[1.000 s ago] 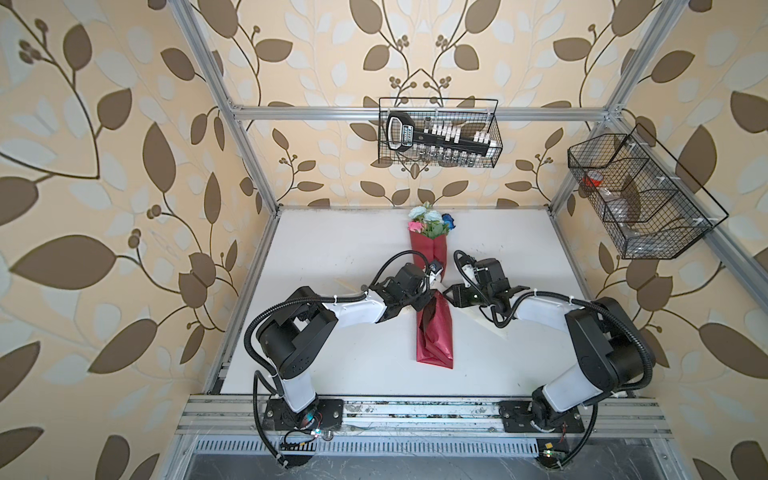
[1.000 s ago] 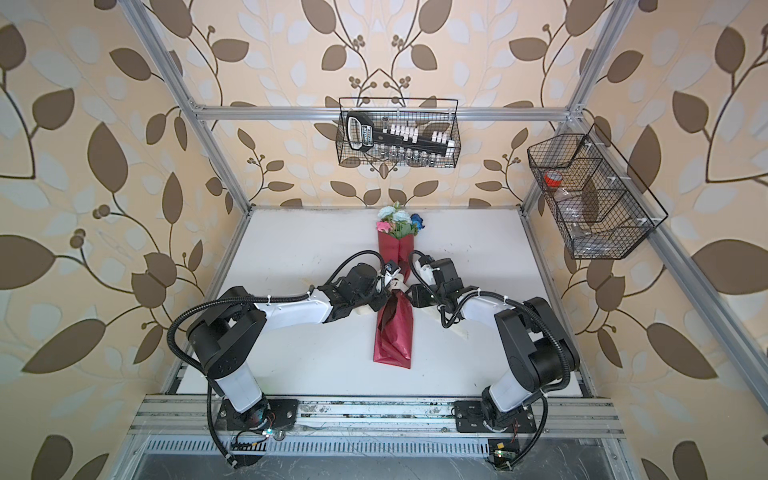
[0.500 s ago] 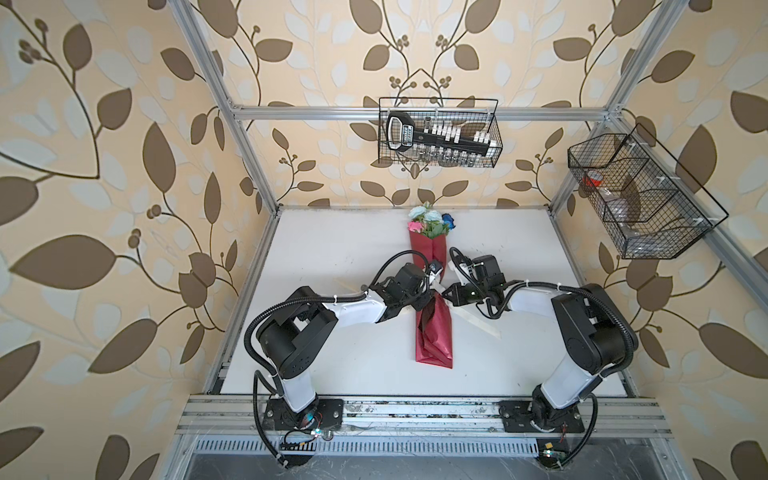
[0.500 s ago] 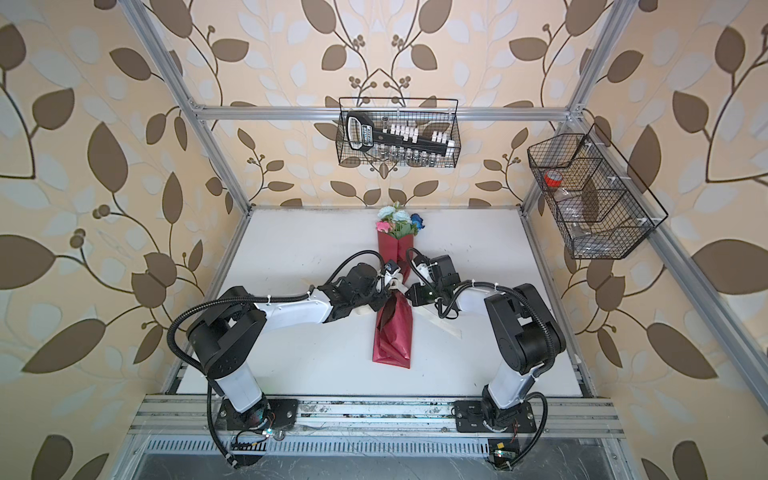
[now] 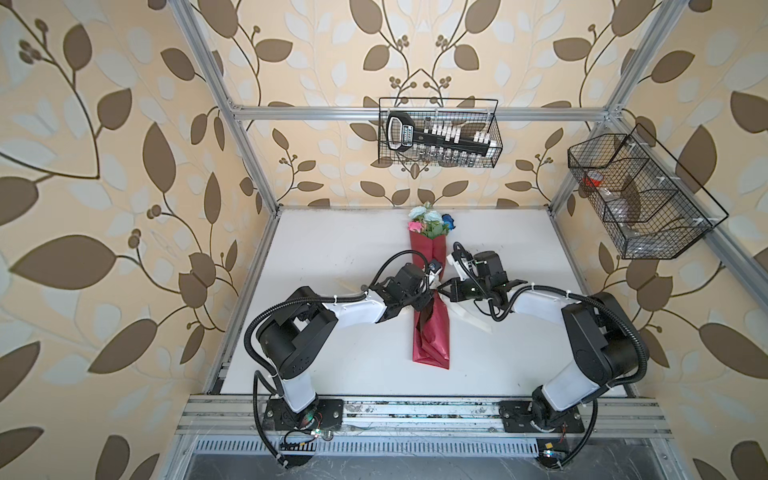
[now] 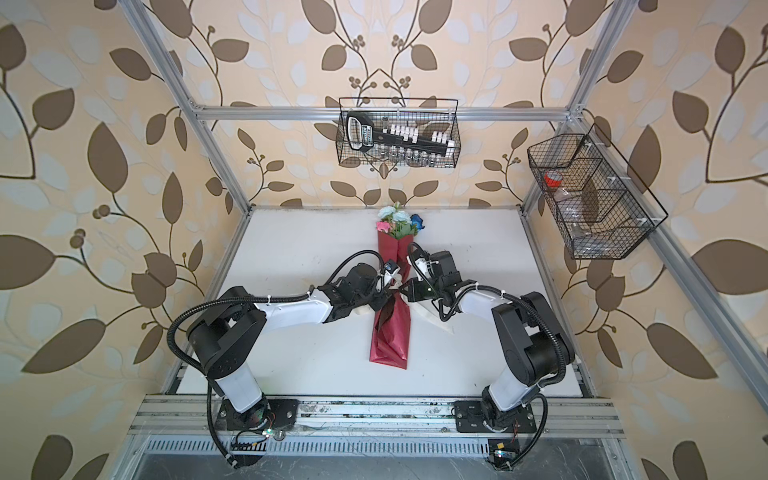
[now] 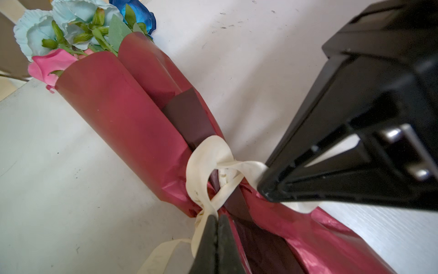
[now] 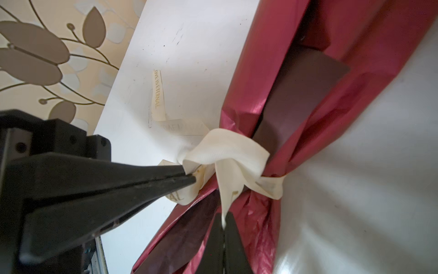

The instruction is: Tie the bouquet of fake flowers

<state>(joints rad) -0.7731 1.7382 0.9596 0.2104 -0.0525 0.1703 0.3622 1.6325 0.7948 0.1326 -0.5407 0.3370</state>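
Note:
The bouquet of fake flowers (image 5: 430,222) (image 6: 398,222) (image 7: 78,30) lies lengthwise on the white table (image 5: 332,249), its blooms at the far end. Red wrapping (image 5: 432,332) (image 7: 123,113) (image 8: 331,71) covers its stems. A cream ribbon (image 7: 206,161) (image 8: 227,151) is looped and crossed around the pinched waist. My left gripper (image 7: 216,217) (image 5: 428,297) (image 8: 193,179) is shut on one ribbon strand at the crossing. From the opposite side, my right gripper (image 8: 223,218) (image 5: 441,288) (image 7: 263,187) is shut on another strand, with the ribbon running into its tips.
Loose ribbon tails lie on the table either side of the wrap (image 5: 469,318) (image 8: 157,95). A wire basket with a black tool (image 5: 438,133) hangs on the back wall, and another basket (image 5: 640,199) on the right wall. An aluminium rail (image 5: 415,411) borders the front.
My right gripper has closed onto a ribbon strand and its arm has drawn in toward the bouquet's waist. The left gripper has stayed shut in place.

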